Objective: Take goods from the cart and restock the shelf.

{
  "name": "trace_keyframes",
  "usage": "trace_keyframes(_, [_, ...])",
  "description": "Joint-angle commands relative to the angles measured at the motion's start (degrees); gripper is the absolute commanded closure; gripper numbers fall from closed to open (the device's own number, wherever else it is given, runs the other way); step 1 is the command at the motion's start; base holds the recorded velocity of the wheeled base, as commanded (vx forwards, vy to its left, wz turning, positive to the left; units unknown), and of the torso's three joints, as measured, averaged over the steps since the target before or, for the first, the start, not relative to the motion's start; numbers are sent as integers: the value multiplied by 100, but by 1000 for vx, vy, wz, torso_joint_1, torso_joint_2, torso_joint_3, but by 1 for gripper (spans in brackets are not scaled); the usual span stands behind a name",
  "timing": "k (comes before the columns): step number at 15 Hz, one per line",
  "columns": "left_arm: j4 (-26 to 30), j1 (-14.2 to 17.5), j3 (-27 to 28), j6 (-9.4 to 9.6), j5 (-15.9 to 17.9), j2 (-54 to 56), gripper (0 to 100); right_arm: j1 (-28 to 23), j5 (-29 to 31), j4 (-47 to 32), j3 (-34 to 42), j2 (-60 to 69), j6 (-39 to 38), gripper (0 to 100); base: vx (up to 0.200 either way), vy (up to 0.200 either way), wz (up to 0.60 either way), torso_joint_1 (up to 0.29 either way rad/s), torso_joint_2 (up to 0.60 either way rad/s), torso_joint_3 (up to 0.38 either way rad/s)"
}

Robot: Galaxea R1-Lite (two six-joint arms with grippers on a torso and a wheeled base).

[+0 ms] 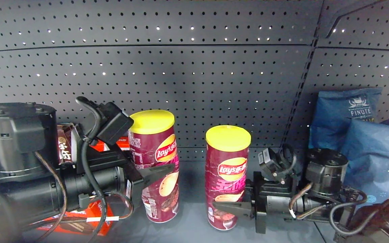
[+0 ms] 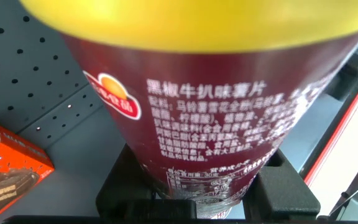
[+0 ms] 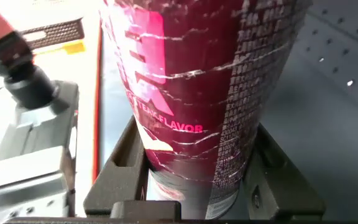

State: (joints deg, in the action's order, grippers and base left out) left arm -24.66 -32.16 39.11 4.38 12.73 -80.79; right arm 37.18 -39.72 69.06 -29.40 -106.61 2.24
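Left gripper (image 1: 160, 173): jaws pinch left chip can (image 1: 154, 148), upright on shelf (image 1: 191, 233). Right gripper (image 1: 228, 206): jaws pinch right chip can (image 1: 227, 162), upright, near the first, not touching. Blue snack bags (image 1: 373, 148) stand at the right.

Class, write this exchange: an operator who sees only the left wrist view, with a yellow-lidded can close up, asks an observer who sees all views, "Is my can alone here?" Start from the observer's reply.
Observer: No. A second can stands upright to the right of your can, apart from it.
Operator: Is the right arm free?
Observer: No, its jaws hold the second can near its base.
Operator: Anything beyond that?
Observer: Blue bags stand farther right.
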Motion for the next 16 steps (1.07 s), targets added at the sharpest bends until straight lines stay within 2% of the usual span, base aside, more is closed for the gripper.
trace_keyframes(1, [-4,-1,0,2,2,-7,100,79,25,99,286,167,-5,100,0,0,0,0,0,0])
trace_keyframes(2, [-4,-1,0,2,-7,-16,100,211,61,389,655,175,-5,100,0,0,0,0,0,0])
trace_keyframes(5, [-4,-1,0,2,-25,-34,100,342,69,679,963,79,-22,100,0,0,0,0,0,0])
trace_keyframes(15, [-4,-1,-26,-7,-33,-78,100,334,280,1198,682,-633,-22,100,0,0,0,0,0,0])
trace_keyframes(16, [-4,-1,-35,-7,-33,-69,100,334,280,1206,629,-695,-13,0,0,0,0,0,0,0])
